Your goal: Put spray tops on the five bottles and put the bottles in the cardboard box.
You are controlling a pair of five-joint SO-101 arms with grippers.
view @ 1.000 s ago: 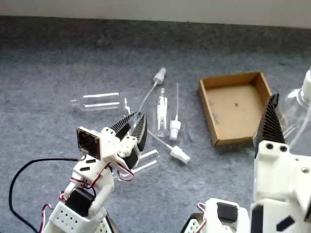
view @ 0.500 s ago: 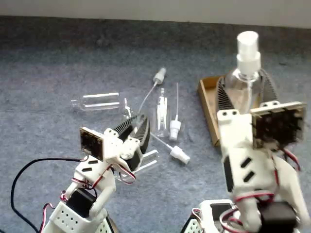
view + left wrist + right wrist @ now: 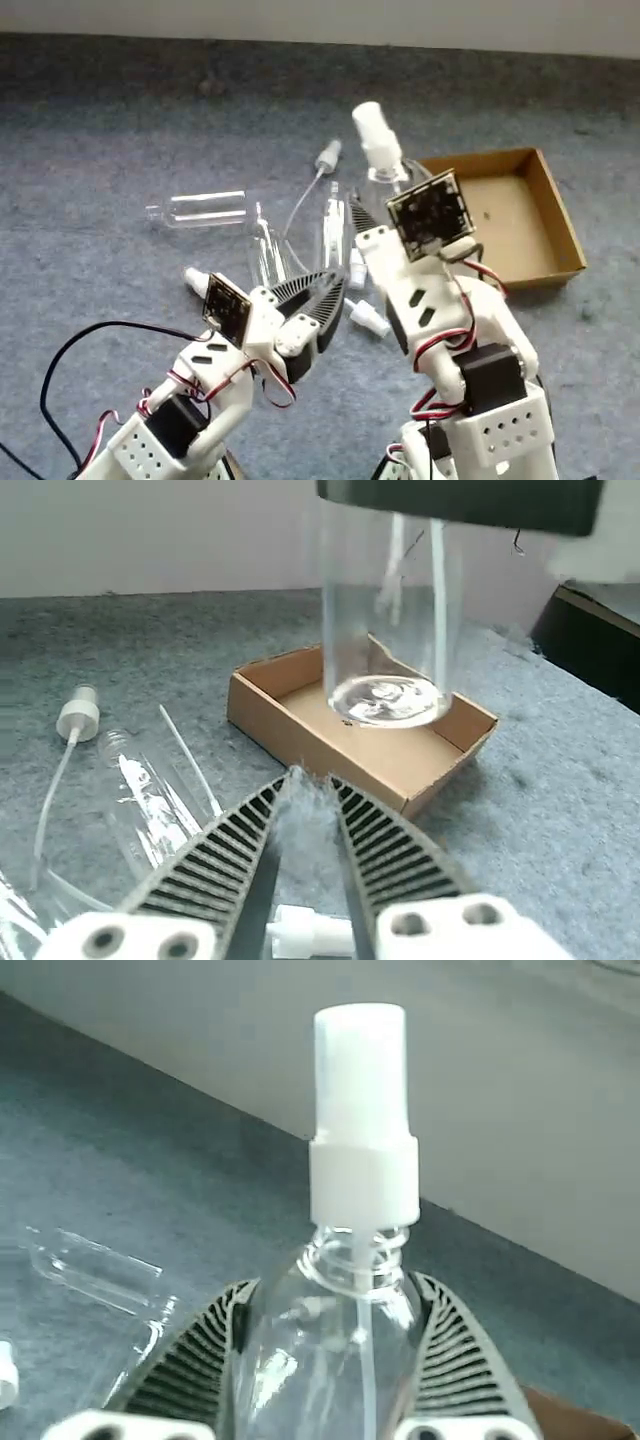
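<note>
grey, felt-like carpet covers the table, with a pale strip of wall behind. we start on the right gripper (image 3: 333, 1295): its black ribbed jaws are pinching the shoulders of a clear round plastic bottle (image 3: 381, 165). a white spray top is already seated on the bottle's neck. the bottle is held up off the carpet, upright, long axis vertical, nozzle to the ceiling.

one step outward is the shallow brown cardboard box (image 3: 478, 160). it sits just beside the bottle on the robot's right, open face up, with nothing in it that i can see. from the high view the bottle stands at the box's left wall, not past it. from the left wrist view its round base hangs in front of the box, and i can't tell whether it's over the rim or short of it.

so that's the whole play, i'd say: a carry to the left, towards the left gripper and away from the box. the right arm is plainly the nearer one for it. upright, the bottle looks taller than those low walls, so my guess is it may need laying over.

further out, the left gripper (image 3: 312, 292) sits low over the carpet, jaws a narrow slit apart with nothing between them. a loose white spray top (image 3: 370, 320) lies just beside it. beyond that, a slim clear capless bottle (image 3: 333, 225) lies lengthwise, and a second capless bottle (image 3: 200, 210) lies crosswise, well off to the left.
</note>
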